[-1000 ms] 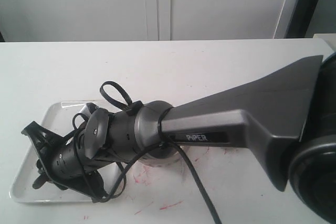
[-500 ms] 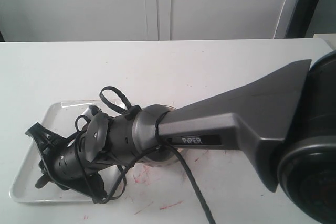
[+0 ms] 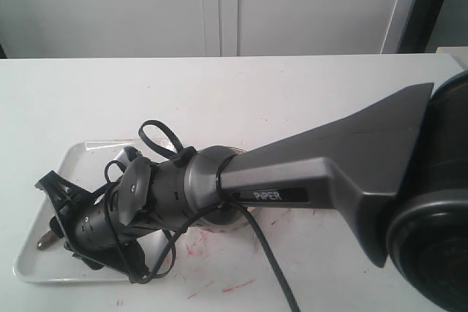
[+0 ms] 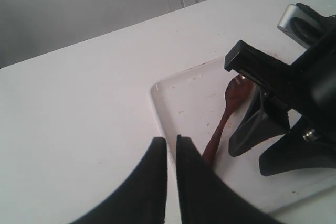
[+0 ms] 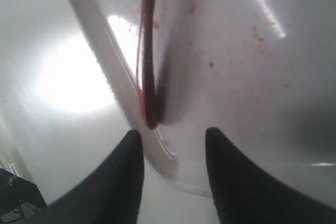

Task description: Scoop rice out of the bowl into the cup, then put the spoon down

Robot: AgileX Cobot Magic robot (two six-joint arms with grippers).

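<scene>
While right jaws gape, spoon (image 5: 148,51) lies just ahead, untouched, on tray (image 5: 102,51)

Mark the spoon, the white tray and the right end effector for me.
spoon (image 4: 218,129): left wrist view, middle of handle.
white tray (image 4: 156,108): left wrist view, on its rim.
right end effector (image 5: 173,135): right wrist view, midway between fingertips.

You see your left gripper (image 4: 170,141), black fingers drawn nearly together on nothing, above the white table (image 4: 79,129) at the rim of a white rectangular tray (image 4: 184,98), where a dark reddish-brown wooden spoon (image 4: 222,123) lies flat just beside the spread black fingers of the right gripper (image 4: 249,161).
</scene>
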